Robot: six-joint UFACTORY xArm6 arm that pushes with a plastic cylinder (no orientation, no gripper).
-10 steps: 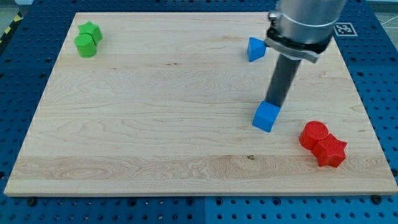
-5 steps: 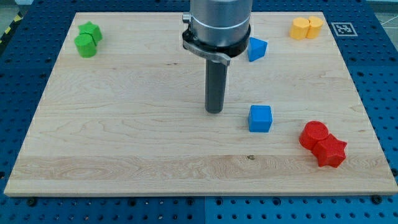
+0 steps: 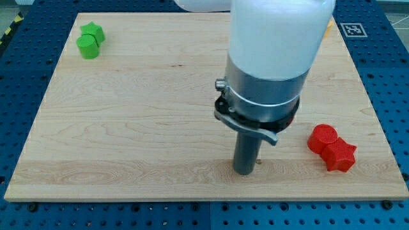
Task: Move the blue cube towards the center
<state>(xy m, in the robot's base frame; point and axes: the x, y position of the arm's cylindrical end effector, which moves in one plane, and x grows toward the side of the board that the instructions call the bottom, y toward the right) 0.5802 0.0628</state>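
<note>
- My tip [image 3: 243, 171] rests on the wooden board [image 3: 128, 128], low and right of centre; the arm ends in a plain rod with no jaws to report.
- Blue cube: not visible; the arm's wide body covers the board above the tip, so its position cannot be told.
- Red cylinder [image 3: 322, 138] and red star block [image 3: 339, 155] touch each other, at about 3 o'clock from the tip, apart from it.
- Green cylinder [image 3: 87, 46] and green star block [image 3: 94, 30] touch, far off at 10 o'clock, near the board's top-left corner.
</note>
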